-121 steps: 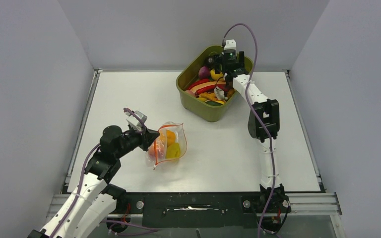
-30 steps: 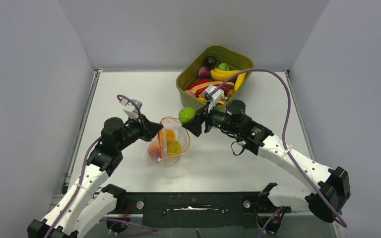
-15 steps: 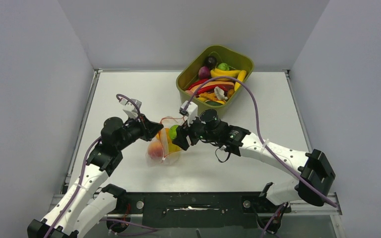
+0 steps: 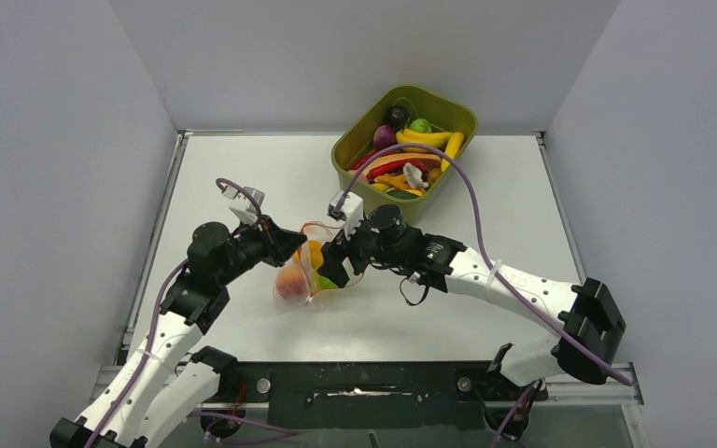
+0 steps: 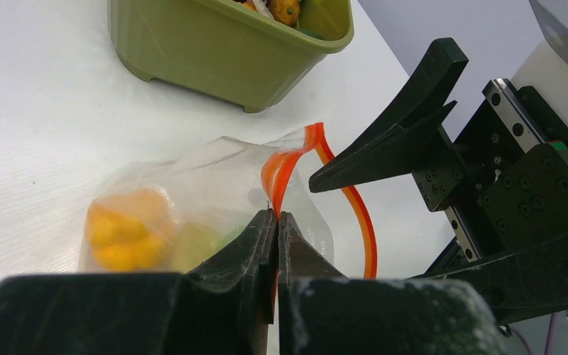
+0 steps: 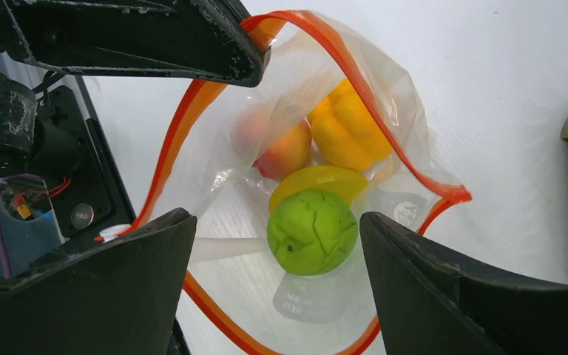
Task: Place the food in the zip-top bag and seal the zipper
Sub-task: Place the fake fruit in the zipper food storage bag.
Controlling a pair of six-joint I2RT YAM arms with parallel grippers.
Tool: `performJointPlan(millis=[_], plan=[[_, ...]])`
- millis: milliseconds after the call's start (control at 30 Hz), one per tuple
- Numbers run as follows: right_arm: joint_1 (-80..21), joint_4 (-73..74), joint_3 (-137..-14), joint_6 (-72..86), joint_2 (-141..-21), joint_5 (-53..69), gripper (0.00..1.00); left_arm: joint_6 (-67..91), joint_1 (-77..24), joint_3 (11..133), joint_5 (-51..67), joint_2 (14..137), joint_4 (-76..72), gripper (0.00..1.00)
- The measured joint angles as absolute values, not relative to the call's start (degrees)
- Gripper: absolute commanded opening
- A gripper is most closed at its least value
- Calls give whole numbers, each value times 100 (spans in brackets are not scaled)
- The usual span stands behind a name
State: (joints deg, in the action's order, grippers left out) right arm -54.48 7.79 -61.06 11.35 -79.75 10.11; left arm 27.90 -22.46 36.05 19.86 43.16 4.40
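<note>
The zip-top bag (image 4: 329, 280) lies open-mouthed at the table's middle left, and its orange-red zipper (image 6: 384, 111) curves round the opening. My left gripper (image 5: 276, 222) is shut on the zipper strip (image 5: 281, 170) and holds that edge up. My right gripper (image 6: 275, 222) hangs open over the mouth. A green lime (image 6: 312, 231) sits inside the bag between its jaws, with a gap on each side. Deeper in the bag lie a peach (image 6: 285, 151), a yellow pepper (image 6: 351, 126) and a yellow piece (image 6: 318, 181). From above, the left gripper (image 4: 291, 245) and right gripper (image 4: 331, 271) flank the bag.
An olive-green tub (image 4: 358, 175) stands at the back right, holding several more toy foods, among them yellow bananas (image 4: 425, 139). Its wall (image 5: 214, 52) shows behind the bag in the left wrist view. Grey walls close in the table on three sides.
The right arm carried the lime from the tub to the bag's mouth. Its jaws have spread wider and the lime now lies free inside the bag. The left gripper kept its hold.
</note>
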Motion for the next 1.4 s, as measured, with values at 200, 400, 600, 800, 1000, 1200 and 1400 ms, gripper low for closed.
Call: performJointPlan(millis=[200,400,600,800,1000,1200,1400], plan=[[-5448,923,-6171,1127,-7972,1022,84,2790,-2248,3605,1997,4287,456,0],[-5430,1363,-6764,1087,-7970,991,84,2766,-2246,3597,2001,4287,464,0],[-5074,1516,-7102,1120,-7795,775,81,2652,-2248,3592,2014,4287,532,0],[-4268,1557,-7100,1566,-7723,43,81,2508,-2248,3562,2018,4257,543,0],[-3830,1717,-7218,1444,-7819,-963,80,2370,-2246,3470,2021,4217,602,0],[-3317,1841,-7977,554,-8541,-1203,82,2231,-2248,3332,2102,4202,633,0],[-2759,2324,-9168,-257,-9679,-1184,83,1977,-2252,3312,2128,4211,692,0]])
